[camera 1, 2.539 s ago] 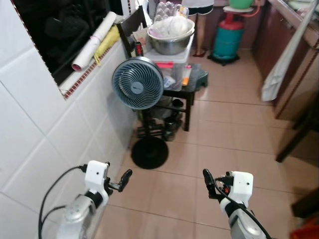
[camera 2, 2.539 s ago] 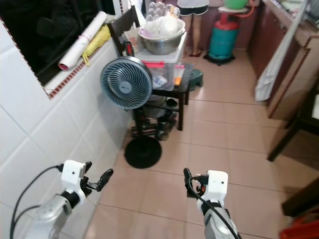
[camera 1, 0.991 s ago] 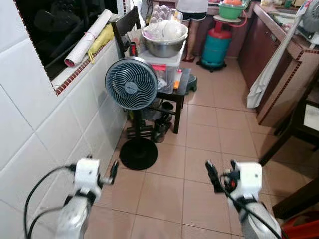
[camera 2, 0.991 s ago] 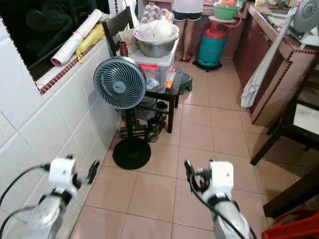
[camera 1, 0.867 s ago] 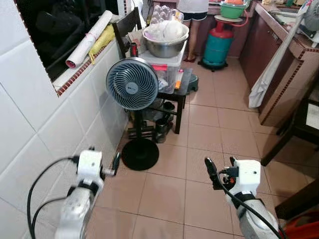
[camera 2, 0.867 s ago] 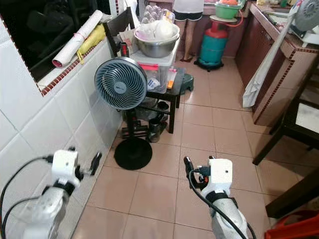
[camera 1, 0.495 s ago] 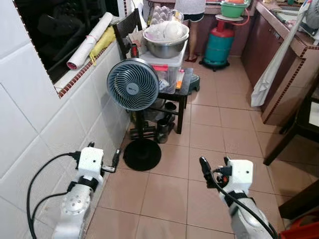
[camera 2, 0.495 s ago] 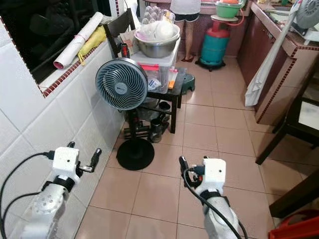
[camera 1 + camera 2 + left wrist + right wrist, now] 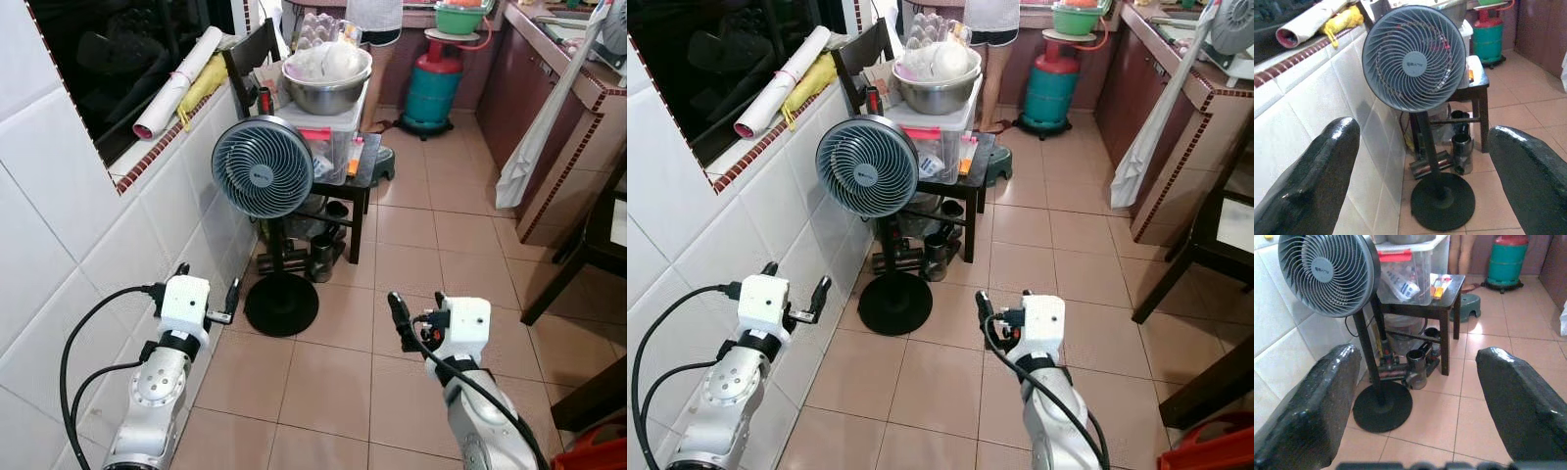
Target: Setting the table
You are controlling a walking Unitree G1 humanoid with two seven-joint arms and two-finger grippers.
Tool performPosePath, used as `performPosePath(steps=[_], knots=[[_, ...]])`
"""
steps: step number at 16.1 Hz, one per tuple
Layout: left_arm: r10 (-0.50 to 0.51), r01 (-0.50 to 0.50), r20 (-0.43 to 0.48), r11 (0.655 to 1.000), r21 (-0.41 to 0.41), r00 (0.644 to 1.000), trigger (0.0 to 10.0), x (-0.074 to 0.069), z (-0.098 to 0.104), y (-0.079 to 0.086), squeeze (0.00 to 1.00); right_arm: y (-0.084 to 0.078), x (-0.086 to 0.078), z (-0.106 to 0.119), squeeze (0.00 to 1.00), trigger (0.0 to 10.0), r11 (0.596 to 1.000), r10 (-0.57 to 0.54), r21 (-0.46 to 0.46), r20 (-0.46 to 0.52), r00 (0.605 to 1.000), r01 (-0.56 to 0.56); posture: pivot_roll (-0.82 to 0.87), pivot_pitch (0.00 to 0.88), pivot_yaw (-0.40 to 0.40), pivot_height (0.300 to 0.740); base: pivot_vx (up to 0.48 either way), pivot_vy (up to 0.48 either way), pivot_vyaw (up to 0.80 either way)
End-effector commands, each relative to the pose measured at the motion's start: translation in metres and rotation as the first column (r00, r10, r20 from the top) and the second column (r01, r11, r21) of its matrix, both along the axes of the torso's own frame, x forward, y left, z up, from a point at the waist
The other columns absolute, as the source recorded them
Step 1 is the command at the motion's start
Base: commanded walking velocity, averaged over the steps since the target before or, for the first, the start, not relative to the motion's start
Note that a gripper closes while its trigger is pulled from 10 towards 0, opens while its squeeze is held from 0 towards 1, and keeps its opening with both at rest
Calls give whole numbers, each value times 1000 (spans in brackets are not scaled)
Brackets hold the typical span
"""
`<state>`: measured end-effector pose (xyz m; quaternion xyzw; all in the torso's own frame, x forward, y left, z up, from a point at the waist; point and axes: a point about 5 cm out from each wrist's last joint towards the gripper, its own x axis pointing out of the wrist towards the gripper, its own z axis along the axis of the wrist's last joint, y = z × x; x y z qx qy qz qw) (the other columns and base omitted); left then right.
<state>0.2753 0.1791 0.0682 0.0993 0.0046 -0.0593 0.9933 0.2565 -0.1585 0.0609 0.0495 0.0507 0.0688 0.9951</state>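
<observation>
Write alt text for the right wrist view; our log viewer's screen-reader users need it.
The open right gripper faces a grey standing fan on a tiled floor. Behind the fan, a dark stool carries a clear plastic box; a green gas cylinder stands farther back.

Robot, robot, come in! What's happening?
Left claw open, holding nothing. Right claw open, holding nothing. No tableware in reach. Standing fan ahead.

colours along the tiled kitchen passage

a grey-blue round pedestal fan [image 9: 263,166] is standing on a black disc base. behind it, a silver steel bowl [image 9: 326,88] is shining, a teal gas cylinder [image 9: 433,86] is wearing a red top, and the terracotta tile floor [image 9: 411,245] is showing dark grout lines.
</observation>
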Motion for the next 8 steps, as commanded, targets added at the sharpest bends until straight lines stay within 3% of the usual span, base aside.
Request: performPosePath(steps=[1, 4, 8], knots=[[5, -5, 2, 1000, 5, 1000, 10000, 1, 0, 0, 0, -2, 1, 0, 0, 10000, 1000, 1, 6, 2, 1000, -1, 58, 0, 3, 740, 0, 0, 0], [11, -11, 1, 1000, 2, 1000, 10000, -1, -2, -1, 0, -1, -2, -3, 0, 10000, 1000, 13, 4, -4, 1000, -13, 63, 0, -7, 740, 0, 0, 0], [45, -47, -59, 998, -30, 997, 10000, -15, -14, 6, 0, -1, -20, -10, 0, 10000, 1000, 12, -2, -39, 999, -13, 47, 0, -14, 740, 0, 0, 0]])
